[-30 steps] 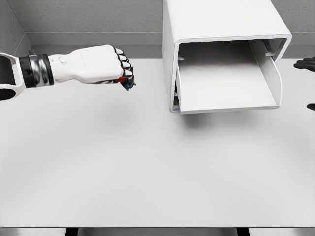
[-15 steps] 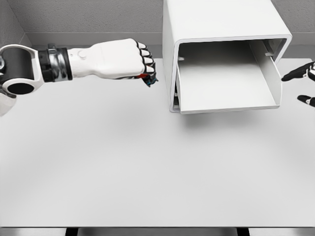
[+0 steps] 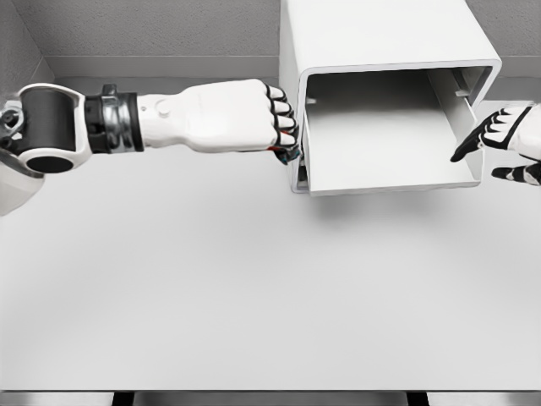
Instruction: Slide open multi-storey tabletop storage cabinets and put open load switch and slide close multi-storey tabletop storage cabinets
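The left hand (image 3: 241, 116) reaches in from nine o'clock, its white forearm lying level across the upper part of the white table (image 3: 254, 288). Its fingers are curled into a tight fist, knuckles pointing toward three o'clock, and they close on the load switch (image 3: 286, 152), of which only a small red and dark sliver shows under the knuckles (the rest is hidden inside the fist). The fist sits right against the left outer wall of the storage cabinet (image 3: 372, 42), at the nine o'clock edge of its opening; whether knuckles and wall actually touch cannot be told.

The cabinet is a white box standing at the twelve o'clock side of the table, against the grey back wall. Its drawer (image 3: 385, 144) is slid out toward six o'clock and shows a pale bare floor with raised side walls. The switch is outside the drawer, just beside its left front corner.

The right hand (image 3: 507, 144) enters from three o'clock, only partly in view. Its black-tipped fingers are spread and relaxed, holding nothing; one finger reaches across the drawer's right wall, its tip showing over the inside of the drawer.
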Motion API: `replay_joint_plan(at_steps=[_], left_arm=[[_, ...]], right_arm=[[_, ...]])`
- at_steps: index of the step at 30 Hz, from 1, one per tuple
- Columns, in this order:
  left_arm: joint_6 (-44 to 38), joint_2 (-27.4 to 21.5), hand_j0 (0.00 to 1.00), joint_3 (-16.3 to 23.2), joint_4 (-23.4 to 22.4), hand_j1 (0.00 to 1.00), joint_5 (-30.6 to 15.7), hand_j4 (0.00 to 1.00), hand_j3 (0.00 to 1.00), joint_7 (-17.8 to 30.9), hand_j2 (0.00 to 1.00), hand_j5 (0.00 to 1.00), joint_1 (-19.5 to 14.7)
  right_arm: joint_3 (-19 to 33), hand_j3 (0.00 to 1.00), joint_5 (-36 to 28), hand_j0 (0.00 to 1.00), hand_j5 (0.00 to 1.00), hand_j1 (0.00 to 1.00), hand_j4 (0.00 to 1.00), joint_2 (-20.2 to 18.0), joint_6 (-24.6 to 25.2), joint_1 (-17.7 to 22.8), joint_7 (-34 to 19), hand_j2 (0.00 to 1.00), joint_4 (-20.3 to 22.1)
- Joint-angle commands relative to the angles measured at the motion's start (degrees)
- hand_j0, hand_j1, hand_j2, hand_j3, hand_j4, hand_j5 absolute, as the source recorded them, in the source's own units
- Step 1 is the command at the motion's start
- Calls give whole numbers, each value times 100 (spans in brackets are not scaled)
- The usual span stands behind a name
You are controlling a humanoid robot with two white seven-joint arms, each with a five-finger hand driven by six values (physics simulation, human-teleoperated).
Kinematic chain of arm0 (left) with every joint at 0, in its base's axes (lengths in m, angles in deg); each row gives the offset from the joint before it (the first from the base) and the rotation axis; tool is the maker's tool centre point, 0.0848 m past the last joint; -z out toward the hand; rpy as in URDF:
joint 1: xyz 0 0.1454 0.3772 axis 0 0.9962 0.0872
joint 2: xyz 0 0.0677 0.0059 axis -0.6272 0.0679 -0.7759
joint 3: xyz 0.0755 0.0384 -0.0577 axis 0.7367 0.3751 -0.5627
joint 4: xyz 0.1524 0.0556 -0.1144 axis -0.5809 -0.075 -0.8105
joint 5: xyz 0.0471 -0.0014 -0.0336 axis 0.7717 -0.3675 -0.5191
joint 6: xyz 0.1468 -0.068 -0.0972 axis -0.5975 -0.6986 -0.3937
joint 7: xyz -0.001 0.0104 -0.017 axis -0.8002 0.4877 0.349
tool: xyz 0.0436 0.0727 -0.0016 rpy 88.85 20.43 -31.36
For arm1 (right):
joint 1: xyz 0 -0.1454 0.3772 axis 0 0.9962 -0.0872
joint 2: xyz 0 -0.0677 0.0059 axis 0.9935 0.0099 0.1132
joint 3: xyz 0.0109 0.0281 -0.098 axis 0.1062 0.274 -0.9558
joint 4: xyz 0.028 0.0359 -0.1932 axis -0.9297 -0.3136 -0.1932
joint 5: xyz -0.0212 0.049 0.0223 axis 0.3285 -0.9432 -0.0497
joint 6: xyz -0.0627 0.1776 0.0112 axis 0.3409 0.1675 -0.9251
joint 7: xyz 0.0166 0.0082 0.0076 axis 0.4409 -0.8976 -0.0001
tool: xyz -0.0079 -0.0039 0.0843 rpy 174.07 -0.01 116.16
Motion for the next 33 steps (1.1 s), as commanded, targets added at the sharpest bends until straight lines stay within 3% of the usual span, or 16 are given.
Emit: replay_joint_plan(at_steps=[1, 3, 8, 16, 22, 33], left_arm=[[-10, 77, 48, -2, 58, 48, -28, 48, 48, -10, 48, 48, 0], [-10, 147, 48, -2, 67, 48, -28, 48, 48, -1, 48, 48, 0], [-10, 253, 48, 24, 128, 48, -19, 48, 48, -1, 48, 48, -18], [-10, 560, 48, 68, 67, 48, 25, 48, 48, -1, 48, 48, -149], [-10, 868, 48, 174, -311, 48, 60, 48, 48, 7, 48, 48, -343], [-10, 1430, 48, 332, -856, 48, 69, 48, 48, 7, 48, 48, -668]], right_arm=[[-335, 67, -199, 67, 67, 67, 67, -399, 16, -18, 2, 67, 0], [-457, 61, -305, 61, 61, 61, 61, -610, 16, -88, 2, 61, 0], [-801, 56, -586, 56, 56, 56, 56, -1094, 16, -88, 2, 56, 0], [-1223, 53, -674, 53, 53, 53, 53, -1551, 16, -79, 2, 53, 0], [-1811, 50, -630, 50, 50, 50, 50, -1630, 16, -70, 2, 50, 9], [-2022, 50, -560, 50, 50, 50, 50, -1278, 16, -9, 2, 50, 18]])
